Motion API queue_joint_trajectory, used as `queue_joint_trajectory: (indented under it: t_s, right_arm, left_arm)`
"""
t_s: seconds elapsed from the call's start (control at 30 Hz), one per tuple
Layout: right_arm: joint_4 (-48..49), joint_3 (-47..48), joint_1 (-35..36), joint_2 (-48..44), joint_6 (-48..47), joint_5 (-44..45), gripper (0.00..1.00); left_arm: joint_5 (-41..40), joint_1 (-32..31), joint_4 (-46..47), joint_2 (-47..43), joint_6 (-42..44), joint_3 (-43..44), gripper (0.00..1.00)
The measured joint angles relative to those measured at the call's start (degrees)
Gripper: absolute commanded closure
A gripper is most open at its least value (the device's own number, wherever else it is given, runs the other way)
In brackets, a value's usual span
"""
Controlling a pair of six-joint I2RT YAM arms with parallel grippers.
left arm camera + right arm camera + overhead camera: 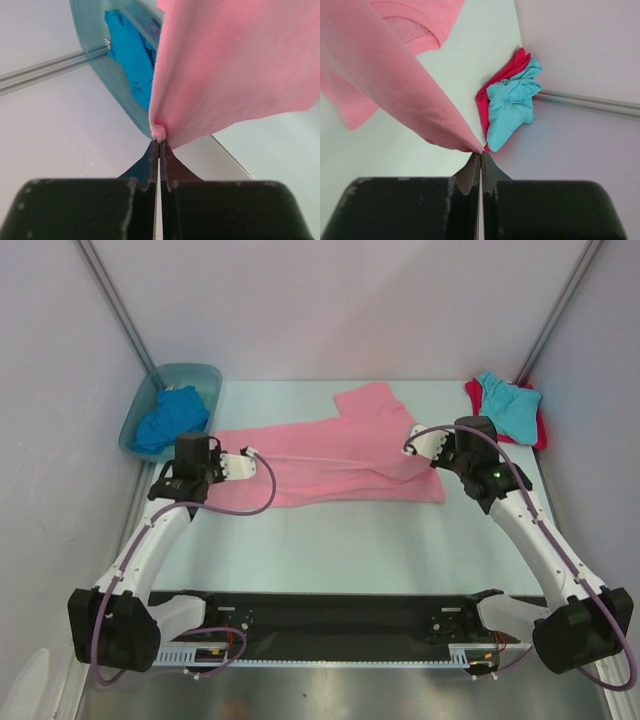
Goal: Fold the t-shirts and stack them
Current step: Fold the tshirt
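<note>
The soft pink short-sleeved t-shirt (pixel 345 455) lies spread across the middle of the pale table (pixel 330 540), with the left gripper (pixel 159 146) clenched on a small pinch of its left edge and the right gripper (pixel 481 156) clenched on a thin hem corner at its right. Both bites look slight, so uneven pulling could let the cloth slip free and leave the fold crooked. A wide left swing might knock the translucent blue-green plastic tub (pixel 205 373) holding the royal blue t-shirt (pixel 168 420), or a right one might drag the crumpled turquoise t-shirt (pixel 510 405) off the red t-shirt (pixel 472 393).
</note>
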Motion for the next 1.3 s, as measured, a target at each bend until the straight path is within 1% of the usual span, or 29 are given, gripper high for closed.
queue_joint_trajectory:
  t_s: [0.3,0.47,0.77,0.97,1.13,1.3]
  right_arm:
    - [-12.2,1.4,-0.1,-5.7,-0.3,-4.0,1.00]
    - [-15.0,1.4,-1.5,-6.6,-1.4,-4.9,1.00]
    - [-15.1,1.4,-5.8,-6.2,-3.3,-6.5,1.00]
    - [-14.6,1.5,-8.3,-6.2,-4.6,-7.7,1.00]
    - [-8.9,0.4,-8.6,-8.3,-5.5,-8.0,1.00]
    - [-4.2,-0.1,-8.7,-8.5,-6.1,-7.5,1.00]
  left_arm:
    - [1.6,1.3,-0.2,-6.2,3.7,-3.1,1.00]
    - [2.8,1.5,-1.0,-9.2,6.8,-5.6,1.00]
    - [5.0,1.6,-3.9,-12.0,10.0,-5.7,1.00]
    - [6.1,2.2,-3.6,-13.6,12.2,-7.4,1.00]
    - [6.3,2.2,-0.1,-13.6,12.4,-7.9,1.00]
    - [6.3,2.2,2.6,-13.4,12.4,-8.0,1.00]
